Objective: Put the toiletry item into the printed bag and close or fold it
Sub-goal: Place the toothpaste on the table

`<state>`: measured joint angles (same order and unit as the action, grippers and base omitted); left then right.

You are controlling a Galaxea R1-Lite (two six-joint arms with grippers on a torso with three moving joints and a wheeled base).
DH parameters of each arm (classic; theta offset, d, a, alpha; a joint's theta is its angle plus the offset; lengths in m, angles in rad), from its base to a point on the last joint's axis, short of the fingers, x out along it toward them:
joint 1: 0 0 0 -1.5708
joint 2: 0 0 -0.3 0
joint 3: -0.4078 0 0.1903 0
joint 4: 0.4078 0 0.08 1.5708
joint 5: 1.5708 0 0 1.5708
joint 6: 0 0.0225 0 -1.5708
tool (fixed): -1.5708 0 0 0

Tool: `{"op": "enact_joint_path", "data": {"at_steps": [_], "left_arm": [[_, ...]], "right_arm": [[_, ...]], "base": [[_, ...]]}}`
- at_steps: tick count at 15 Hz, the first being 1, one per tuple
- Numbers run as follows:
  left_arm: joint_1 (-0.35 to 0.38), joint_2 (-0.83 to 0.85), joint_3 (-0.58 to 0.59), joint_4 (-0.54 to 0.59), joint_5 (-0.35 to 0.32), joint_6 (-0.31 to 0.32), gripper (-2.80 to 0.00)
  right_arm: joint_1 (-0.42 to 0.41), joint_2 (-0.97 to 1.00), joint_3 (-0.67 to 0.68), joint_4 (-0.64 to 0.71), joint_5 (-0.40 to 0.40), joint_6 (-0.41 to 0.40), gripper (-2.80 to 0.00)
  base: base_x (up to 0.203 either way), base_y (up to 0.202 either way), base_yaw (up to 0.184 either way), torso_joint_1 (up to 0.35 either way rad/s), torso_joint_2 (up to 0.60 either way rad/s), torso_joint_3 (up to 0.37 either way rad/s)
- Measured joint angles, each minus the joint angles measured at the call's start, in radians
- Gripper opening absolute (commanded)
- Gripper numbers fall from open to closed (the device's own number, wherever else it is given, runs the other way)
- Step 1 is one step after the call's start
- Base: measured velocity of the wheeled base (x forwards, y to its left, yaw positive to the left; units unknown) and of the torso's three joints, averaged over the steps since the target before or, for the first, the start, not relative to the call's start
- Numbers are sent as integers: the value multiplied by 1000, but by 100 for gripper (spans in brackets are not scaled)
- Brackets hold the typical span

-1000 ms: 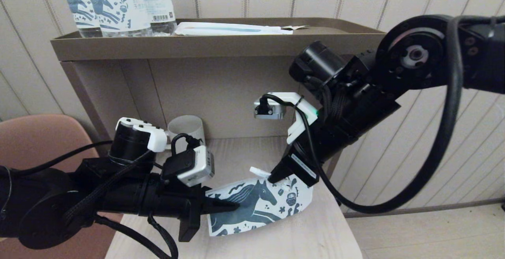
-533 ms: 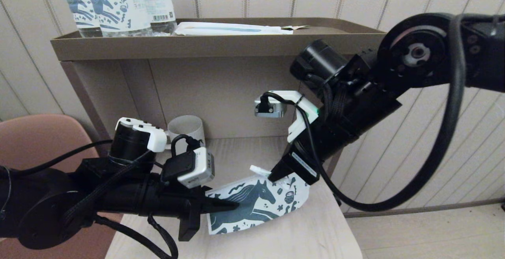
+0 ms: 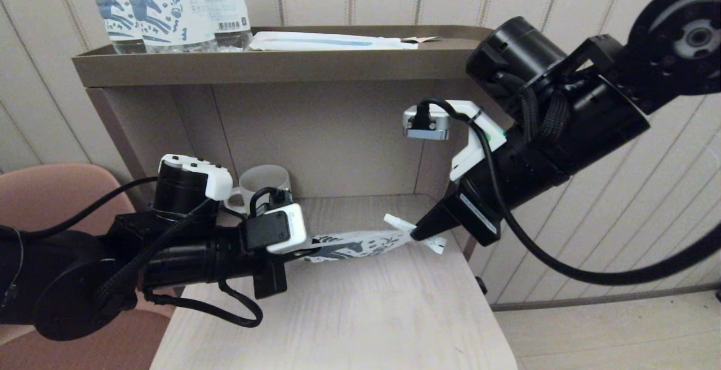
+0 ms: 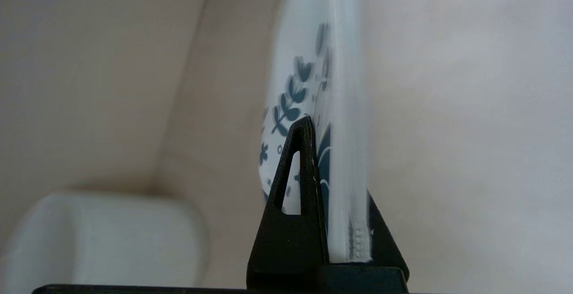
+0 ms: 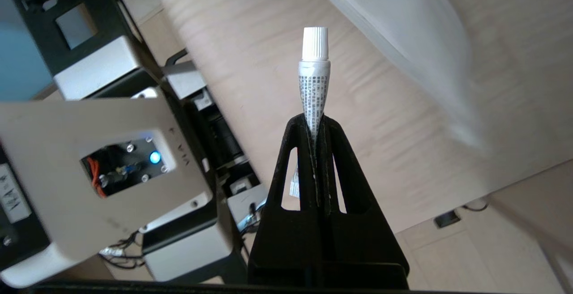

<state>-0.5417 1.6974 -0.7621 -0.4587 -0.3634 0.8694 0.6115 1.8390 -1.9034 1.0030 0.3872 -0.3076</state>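
Right gripper (image 5: 317,126): fingers pressed together on the toiletry item (image 5: 314,77), a small white tube with printed text and a ribbed cap. The cap end sticks out past the fingertips; in the head view the flat crimped end shows on the other side of the fingers. The tube is held in the air above the right part of the counter (image 3: 349,313), just right of the printed bag (image 3: 360,242) and near its raised end.

Left gripper (image 4: 333,186): fingers clamped on one end of the printed bag, the bag's edge pinched between them. From the head view the bag is seen nearly edge-on, a thin strip stretching rightward from the left gripper, above the counter surface. Whether its top is open cannot be told.

Surroundings: a white cup (image 3: 263,181) stands at the far left of the counter, behind the left arm. The shelf (image 3: 270,66) above carries clear bottles (image 3: 169,9) with horse-print labels at far left and a long flat white packet (image 3: 332,41) with a blue stripe beside them.
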Motion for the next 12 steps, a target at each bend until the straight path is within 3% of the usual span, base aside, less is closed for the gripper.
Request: {"op": "enact_joint_path", "data": {"at_steps": [1,3,7,12], "left_arm": [[-4,1,6,5,31,48,-280],[-29,10,0,7,76,80,-280],[-74,46,-58,9,121,83,-280],[-155,85,-129,10,188,81,-280]], "right_arm": [[0,-14,23,0,0,4,-280],[-1,-44,80,-1,6,11,-280],[-35,-63,185,-8,46,17,-280],[-127,-15,199,-10,102,21,-280]], "base": [[0,0,0,0,0,0],[0,0,0,0,0,0],[0,0,0,0,0,0],[0,0,0,0,0,0]]}}
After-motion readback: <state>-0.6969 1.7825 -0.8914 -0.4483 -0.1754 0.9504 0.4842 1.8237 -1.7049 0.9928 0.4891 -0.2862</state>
